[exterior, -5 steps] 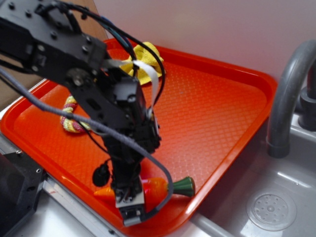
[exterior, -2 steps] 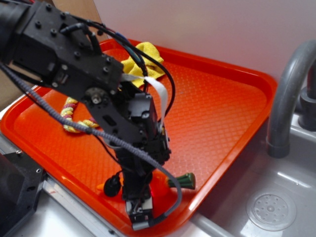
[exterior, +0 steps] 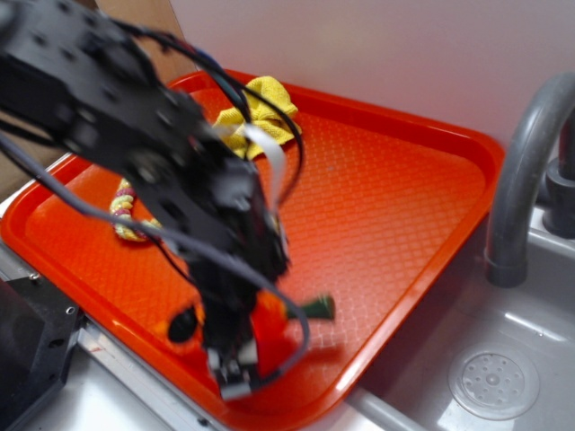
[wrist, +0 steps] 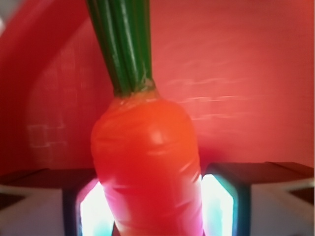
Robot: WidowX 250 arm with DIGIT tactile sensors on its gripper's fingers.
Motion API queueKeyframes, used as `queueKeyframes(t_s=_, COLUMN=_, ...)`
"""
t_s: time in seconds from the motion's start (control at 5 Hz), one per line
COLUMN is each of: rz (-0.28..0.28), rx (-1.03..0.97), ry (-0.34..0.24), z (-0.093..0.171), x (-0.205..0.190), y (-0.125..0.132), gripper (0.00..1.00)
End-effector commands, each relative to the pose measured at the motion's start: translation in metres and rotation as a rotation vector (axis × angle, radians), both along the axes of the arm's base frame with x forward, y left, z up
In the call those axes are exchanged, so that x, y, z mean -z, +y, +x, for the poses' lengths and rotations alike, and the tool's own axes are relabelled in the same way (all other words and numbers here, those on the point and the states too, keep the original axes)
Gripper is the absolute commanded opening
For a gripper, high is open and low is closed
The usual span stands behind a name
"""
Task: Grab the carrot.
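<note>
- At your far left in the exterior view, a dark box-like object [exterior: 27, 346] sits at the frame edge on the grey counter, just outside the tray.
- Next you see the twisted yellow, pink and green rope toy [exterior: 126, 215] lying on the left part of the tray, partly hidden behind the arm.
- The black jointed robot arm [exterior: 135, 135] reaches in from the upper left, trailing black cables and a flat white ribbon cable, and angles down toward the tray's near edge; it is blurred.
- Behind the arm, a crumpled yellow cloth [exterior: 260, 103] rests at the tray's back edge.
- The gripper [exterior: 235, 355] points down at the near edge of the textured orange plastic tray [exterior: 386, 180]. In the wrist view its two fingers [wrist: 224, 201] press against both sides of the glossy orange plastic toy carrot [wrist: 147, 167], so you have the jaws clamped on the carrot.
- In the exterior view the carrot [exterior: 269, 319] sits near the tray's front rim under the gripper, its dark green stem pointing right; you cannot tell whether it is touching the tray floor.
- To the right of the tray lies a grey sink basin [exterior: 494, 382] with a round drain.
- At your far right, a curved grey faucet [exterior: 526, 171] rises beside the tray's right rim.
</note>
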State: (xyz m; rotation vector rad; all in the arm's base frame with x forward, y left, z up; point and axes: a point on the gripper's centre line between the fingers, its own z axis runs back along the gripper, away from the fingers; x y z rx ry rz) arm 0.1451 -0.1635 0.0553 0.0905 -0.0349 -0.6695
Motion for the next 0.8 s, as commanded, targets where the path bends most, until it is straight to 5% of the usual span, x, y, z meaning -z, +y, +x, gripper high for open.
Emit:
queueKeyframes(t_s=0.0, rz=-0.109, rx=-0.418, ry=-0.091, z=0.033, x=-0.093, y=0.063, gripper=0.00)
queueKeyframes(t_s=0.2, rz=-0.179, rx=-0.579, ry=-0.116, z=0.053, x=-0.129, y=0.093, gripper=0.00)
queueKeyframes(t_s=0.4, rz=-0.189, rx=-0.664, ry=-0.153, z=0.064, x=-0.149, y=0.105, gripper=0.00)
queueKeyframes(t_s=0.6, rz=-0.268, rx=-0.646, ry=-0.176, z=0.069, x=-0.156, y=0.106, gripper=0.00)
